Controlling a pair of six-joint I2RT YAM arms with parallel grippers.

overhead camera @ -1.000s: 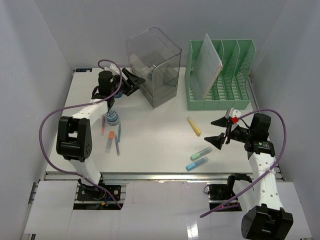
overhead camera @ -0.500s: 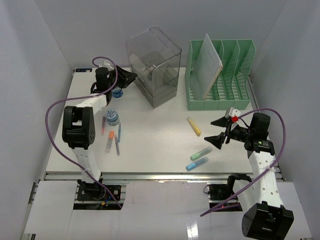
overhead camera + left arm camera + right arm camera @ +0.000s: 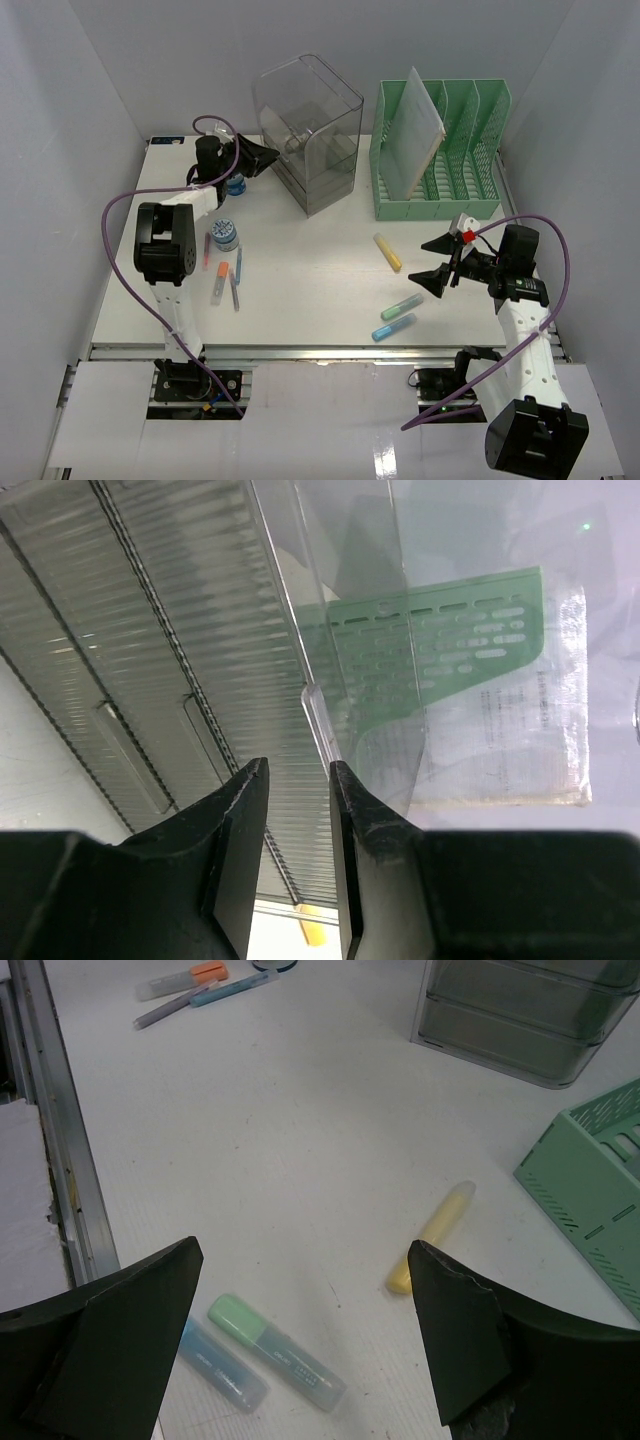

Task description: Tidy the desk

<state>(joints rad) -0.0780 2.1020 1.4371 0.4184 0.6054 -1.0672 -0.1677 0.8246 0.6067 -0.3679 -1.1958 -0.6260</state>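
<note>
Desk (image 3: 300, 210) flat under the clear drawer box (image 3: 308, 135), pens (image 3: 225, 280) not put away, tidying only begun; left gripper (image 3: 265, 156) just left of the box, fingers nearly together, pinching nothing; right gripper (image 3: 433, 264) far right of it, spread wide; next, likely the left gripper closing at the box's handle.

The top view overlooks the flat white bench (image 3: 300, 270) from behind, sharing a stubby yellow highlighter (image 3: 387, 252) with the nearer right wrist view, while the left wrist view closely faces clear plastic drawers (image 3: 150, 680).

White desk (image 3: 300, 270), green file rack (image 3: 440, 150), yellow highlighter (image 3: 387, 252).
</note>
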